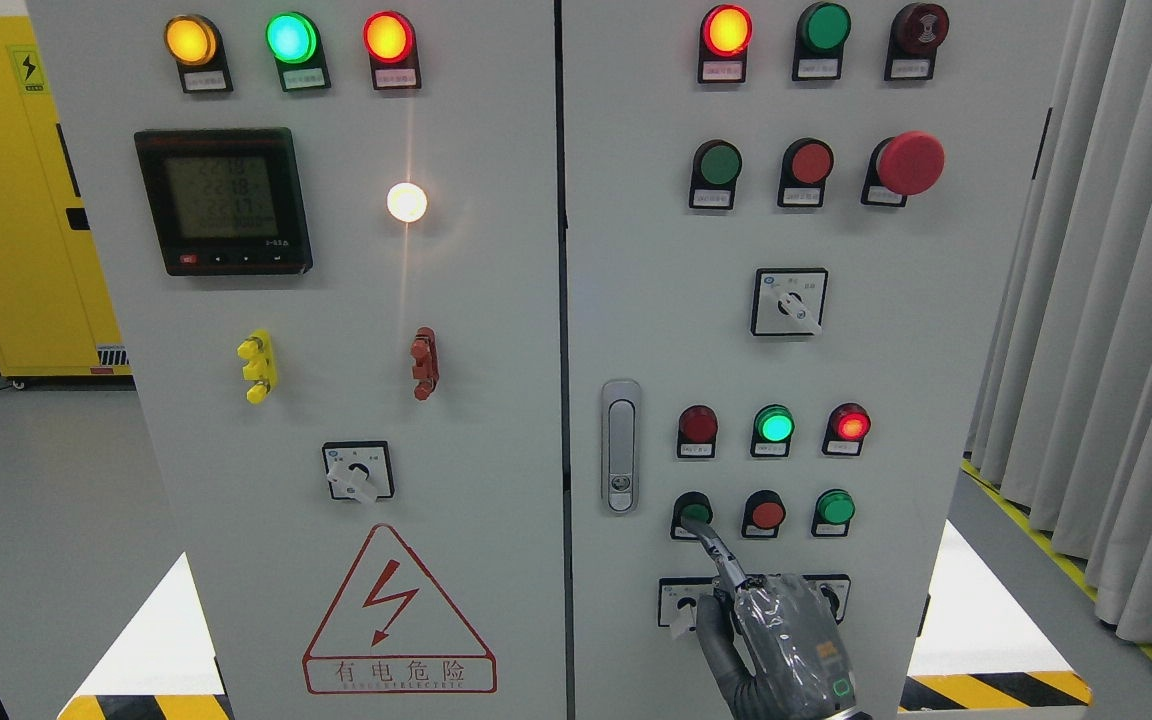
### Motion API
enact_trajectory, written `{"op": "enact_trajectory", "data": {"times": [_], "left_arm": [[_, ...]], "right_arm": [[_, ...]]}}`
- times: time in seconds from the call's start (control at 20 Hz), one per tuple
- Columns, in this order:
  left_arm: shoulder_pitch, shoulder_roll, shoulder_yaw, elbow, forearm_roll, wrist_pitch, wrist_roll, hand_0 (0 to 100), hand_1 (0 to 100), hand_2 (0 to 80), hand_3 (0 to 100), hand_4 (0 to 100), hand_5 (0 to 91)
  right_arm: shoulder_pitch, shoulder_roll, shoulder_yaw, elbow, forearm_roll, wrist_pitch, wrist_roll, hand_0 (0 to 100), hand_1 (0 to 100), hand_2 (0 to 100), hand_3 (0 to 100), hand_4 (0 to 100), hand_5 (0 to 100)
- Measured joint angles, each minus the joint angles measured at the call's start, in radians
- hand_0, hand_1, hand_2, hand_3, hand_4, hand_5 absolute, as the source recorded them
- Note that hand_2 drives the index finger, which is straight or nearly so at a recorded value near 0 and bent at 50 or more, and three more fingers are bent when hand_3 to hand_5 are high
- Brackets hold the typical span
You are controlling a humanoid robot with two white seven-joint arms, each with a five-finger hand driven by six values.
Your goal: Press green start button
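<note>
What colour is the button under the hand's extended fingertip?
Green button, seen in the head view, touched by the right hand.

We see a grey-floored equipment room.
A yellow cabinet stands at left, pale pleated curtains hang at right, and black-and-yellow hazard tape marks the floor.

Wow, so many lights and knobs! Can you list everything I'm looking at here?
Grey steel control cabinet: one, two doors, fills the middle.
Round indicator lamps: several, amber, green, red, white; top rows and lower right.
Round green start button: one of two green buttons, lower right door.
Big red mushroom stop button: one, upper right.
Black digital meter: one, upper left.
Red triangle shock warning sign: one, lower left door.
Yellow metal cabinet: one, far left.
Grey curtain: one, right edge.
Right hand: one, dark glove, index fingertip at the start button.
</note>
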Motion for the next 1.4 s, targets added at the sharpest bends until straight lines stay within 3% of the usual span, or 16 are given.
{"op": "enact_trajectory", "data": {"times": [0.75,1.2,1.35,1.4], "left_arm": [[0.0,0.0,0.0,0.0,0.0,0.0,0.0,12,56,0.0,0,0,0.0],[0.0,0.0,0.0,0.0,0.0,0.0,0.0,12,56,0.0,0,0,0.0],[0.0,0.0,0.0,0.0,0.0,0.0,0.0,12,56,0.0,0,0,0.0],[0.0,0.0,0.0,0.0,0.0,0.0,0.0,12,56,0.0,0,0,0.0]], "right_arm": [[0.005,0.014,-0.012,-0.003,-0.031,0.0,0.002,100,99,0,92,97,100],[0.03,0.016,-0.012,-0.042,-0.041,-0.061,-0.02,100,100,0,90,99,100],[0.041,0.017,-0.006,-0.057,-0.066,-0.071,-0.021,100,100,0,85,93,99],[0.047,0.016,-0.004,-0.063,-0.083,-0.073,-0.021,100,100,0,83,91,95]]}}
